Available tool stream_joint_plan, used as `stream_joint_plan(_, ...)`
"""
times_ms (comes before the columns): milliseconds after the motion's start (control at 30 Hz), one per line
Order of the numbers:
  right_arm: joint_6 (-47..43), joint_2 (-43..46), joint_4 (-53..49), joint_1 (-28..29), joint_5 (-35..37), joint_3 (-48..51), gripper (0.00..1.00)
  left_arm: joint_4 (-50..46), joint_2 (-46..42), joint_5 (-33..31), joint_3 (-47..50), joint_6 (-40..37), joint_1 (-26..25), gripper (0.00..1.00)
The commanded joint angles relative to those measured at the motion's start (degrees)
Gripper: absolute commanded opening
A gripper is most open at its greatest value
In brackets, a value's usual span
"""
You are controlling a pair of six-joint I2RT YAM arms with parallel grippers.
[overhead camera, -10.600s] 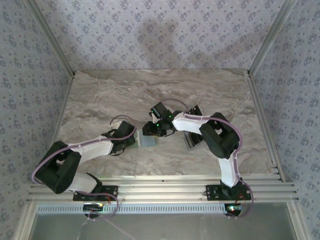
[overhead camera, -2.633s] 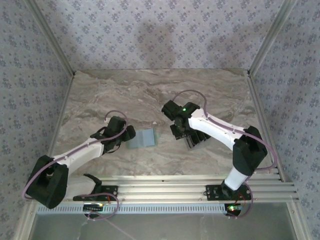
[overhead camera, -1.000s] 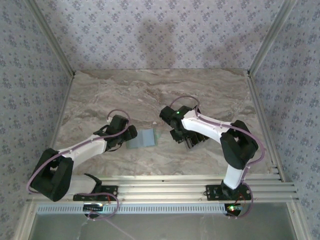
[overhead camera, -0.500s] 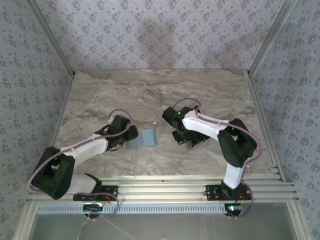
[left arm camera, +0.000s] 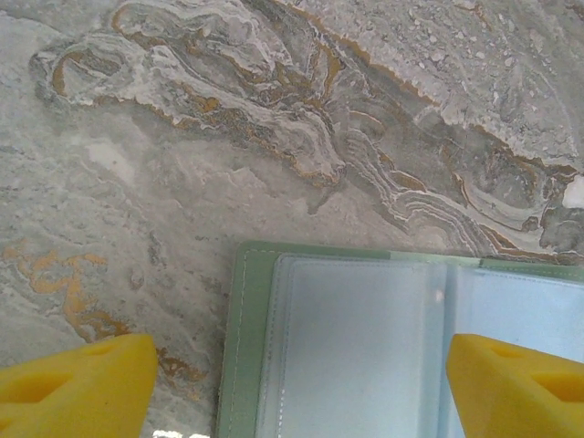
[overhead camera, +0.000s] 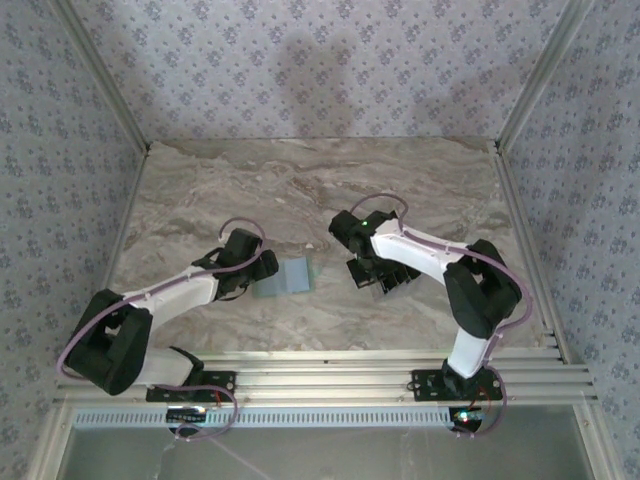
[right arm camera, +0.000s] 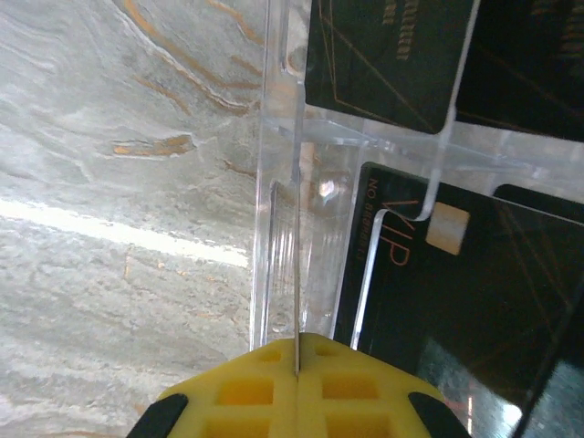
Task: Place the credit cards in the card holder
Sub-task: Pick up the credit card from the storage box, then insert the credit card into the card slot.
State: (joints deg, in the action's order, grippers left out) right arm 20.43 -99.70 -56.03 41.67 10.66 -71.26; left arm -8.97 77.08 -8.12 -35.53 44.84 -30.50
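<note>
Marble-patterned table (overhead camera: pixel 220 190); on it, open green card holder (overhead camera: pixel 288 277); clear tray (right arm camera: pixel 283 137) of black credit cards (right arm camera: pixel 383 55)

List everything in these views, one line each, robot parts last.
table: one, grey-brown marble, under everything.
walls: three, pale floral paper, round the table.
rails: several, silver, along the near edge.
holder: one, sage green with pale pockets, lying open at mid-table.
tray: one, clear plastic, right of the holder.
cards: at least four, black, in the tray's compartments.
arms: two, white and black, reaching in from the near edge.
left gripper: one, yellow fingers, open, one finger either side of the holder's left edge.
right gripper: one, yellow pads, shut, at the tray's left wall; a thin edge runs up from between the pads, card or not unclear.
</note>
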Motion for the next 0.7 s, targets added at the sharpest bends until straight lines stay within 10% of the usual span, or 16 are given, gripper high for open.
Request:
stream_joint_plan(0, -0.75, 3.56, -2.99, -0.56, -1.46, -3.0, 0.0, 0.1, 0.35, 0.42, -2.08, -0.28, -0.39, 0.83)
stream_joint_plan(300, 1.28, 12.02, 3.54, -2.84, -17.39, -4.04, 0.0, -3.53, -1.26, -1.57, -2.95, -1.56, -0.36, 0.83)
stream_joint_plan(667, 18.9, 8.29, 44.57, -2.94, -37.56, 7.22, 0.0, -10.27, -1.2, -4.15, -4.02, -4.93, -0.49, 0.83)
